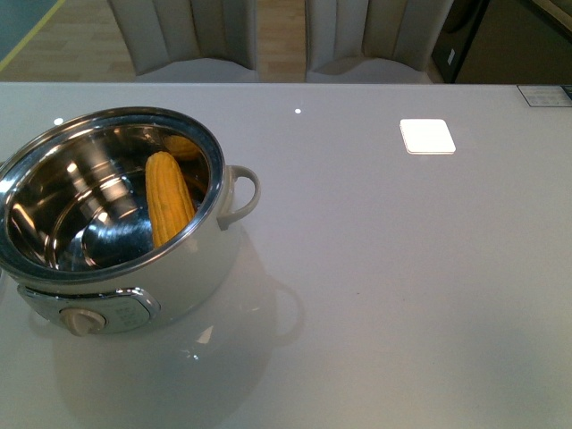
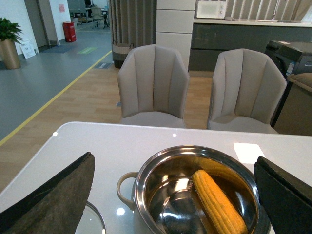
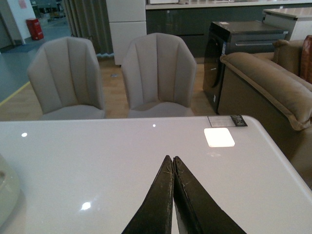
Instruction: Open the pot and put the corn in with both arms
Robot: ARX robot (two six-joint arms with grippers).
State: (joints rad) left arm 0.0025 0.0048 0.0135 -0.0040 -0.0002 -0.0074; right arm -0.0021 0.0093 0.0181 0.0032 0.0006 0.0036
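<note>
White glossy table (image 1: 384, 268). On it: the pot (image 1: 134, 277) at front-left, lid off; glass lid (image 2: 92, 222) flat beside the pot; small card (image 1: 543, 95) at far-right edge.

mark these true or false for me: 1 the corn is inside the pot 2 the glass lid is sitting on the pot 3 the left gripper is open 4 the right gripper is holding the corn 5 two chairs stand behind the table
1. True. The corn leans against the steel inner wall of the pot.
2. False. The pot is uncovered, its interior in plain sight; the left wrist view shows only a glass edge low beside it.
3. True. The left gripper has its fingers spread wide, with the pot between them.
4. False. The right gripper is shut on nothing, over bare table.
5. True. Two grey chairs stand at the far edge.
</note>
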